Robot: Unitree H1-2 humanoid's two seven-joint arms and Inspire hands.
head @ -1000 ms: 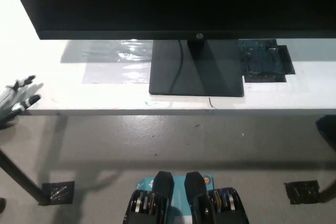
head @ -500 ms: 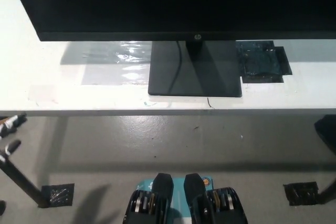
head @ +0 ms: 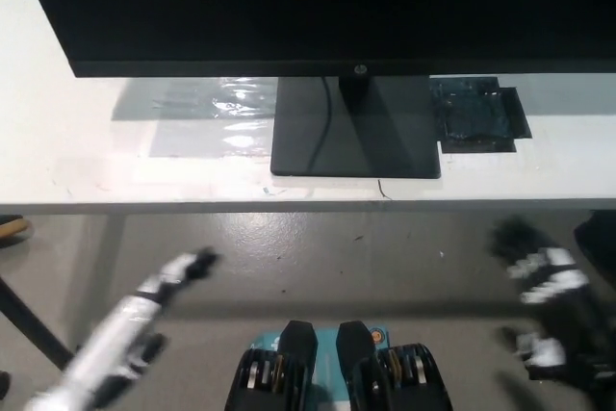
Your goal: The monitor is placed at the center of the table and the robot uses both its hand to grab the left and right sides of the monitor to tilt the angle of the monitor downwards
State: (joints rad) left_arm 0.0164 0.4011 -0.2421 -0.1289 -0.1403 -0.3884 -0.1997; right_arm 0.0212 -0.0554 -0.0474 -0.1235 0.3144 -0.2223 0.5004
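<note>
The left hand (head: 173,271) is low, below the table (head: 77,156) edge and down-left of the monitor (head: 327,7). It is blurry, so I cannot tell how open it is, but it holds nothing. The monitor stands in the middle of the table on its base (head: 354,127), wide from left to right, up and ahead of both hands. Its top and right side are cut off. The right hand (head: 544,310) is down-right of the monitor, empty and blurry too. Both look about as far from it.

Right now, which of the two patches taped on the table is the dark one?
The dark patch right of the monitor stand; the clear patch lies left.
</note>
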